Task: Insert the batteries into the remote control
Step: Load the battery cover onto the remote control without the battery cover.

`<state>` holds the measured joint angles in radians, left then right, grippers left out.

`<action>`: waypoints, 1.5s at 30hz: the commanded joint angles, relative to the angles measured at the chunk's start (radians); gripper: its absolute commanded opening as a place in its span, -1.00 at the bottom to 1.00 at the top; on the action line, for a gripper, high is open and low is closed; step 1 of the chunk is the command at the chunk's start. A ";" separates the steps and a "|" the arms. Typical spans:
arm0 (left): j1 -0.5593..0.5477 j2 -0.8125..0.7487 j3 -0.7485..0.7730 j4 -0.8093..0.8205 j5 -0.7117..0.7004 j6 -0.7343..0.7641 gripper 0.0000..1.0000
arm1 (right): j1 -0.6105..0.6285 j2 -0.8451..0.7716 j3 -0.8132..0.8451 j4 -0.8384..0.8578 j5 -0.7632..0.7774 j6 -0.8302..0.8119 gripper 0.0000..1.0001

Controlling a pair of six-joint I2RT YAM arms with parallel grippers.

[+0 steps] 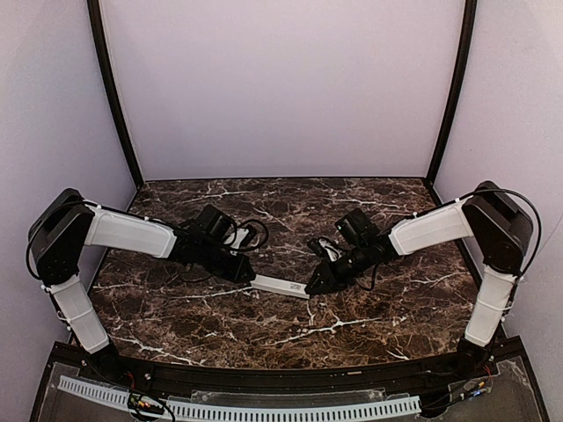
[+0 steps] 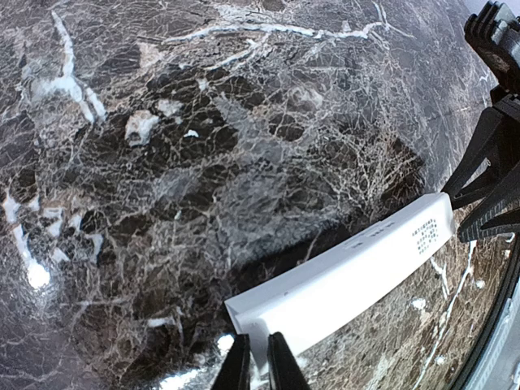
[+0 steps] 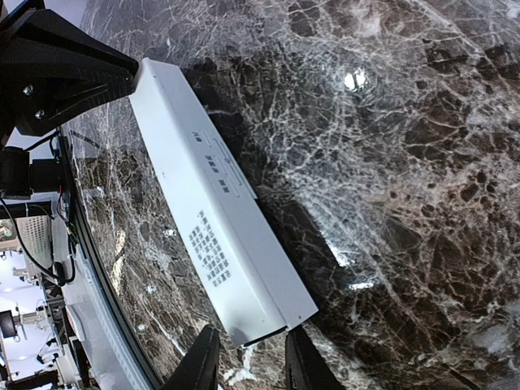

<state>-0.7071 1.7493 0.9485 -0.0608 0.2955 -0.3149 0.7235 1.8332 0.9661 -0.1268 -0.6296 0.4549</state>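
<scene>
The remote control point(image 1: 280, 287) is a long white bar lying on the marble table between both grippers, its back with small printed text facing up point(image 3: 211, 211). My left gripper point(image 2: 260, 367) is shut on the thin edge of its left end point(image 2: 349, 276). My right gripper point(image 3: 250, 366) is open, with one finger on each side just short of the remote's right end. In the top view the left gripper point(image 1: 249, 275) and the right gripper point(image 1: 310, 287) sit at opposite ends of the bar. No orange-red batteries are in view.
The dark marble table point(image 1: 352, 325) is walled at the back and both sides. A black rail point(image 1: 281, 378) runs along the near edge. Loose black cables point(image 1: 255, 233) hang by the left wrist.
</scene>
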 commanded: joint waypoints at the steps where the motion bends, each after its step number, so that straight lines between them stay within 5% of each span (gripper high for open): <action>1: -0.009 0.017 0.016 -0.042 0.005 0.018 -0.84 | -0.006 0.019 -0.007 0.038 -0.010 0.005 -0.46; 26: -0.036 0.049 0.034 -0.066 0.054 0.037 -0.89 | -0.009 0.044 -0.010 0.044 -0.009 -0.001 -0.62; 45: -0.080 0.077 0.024 -0.020 0.179 -0.001 -0.91 | -0.009 0.064 0.013 0.068 -0.045 0.003 -0.57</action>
<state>-0.7128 1.7748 0.9798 -0.0746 0.3099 -0.3038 0.7105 1.8629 0.9627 -0.1181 -0.6876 0.4583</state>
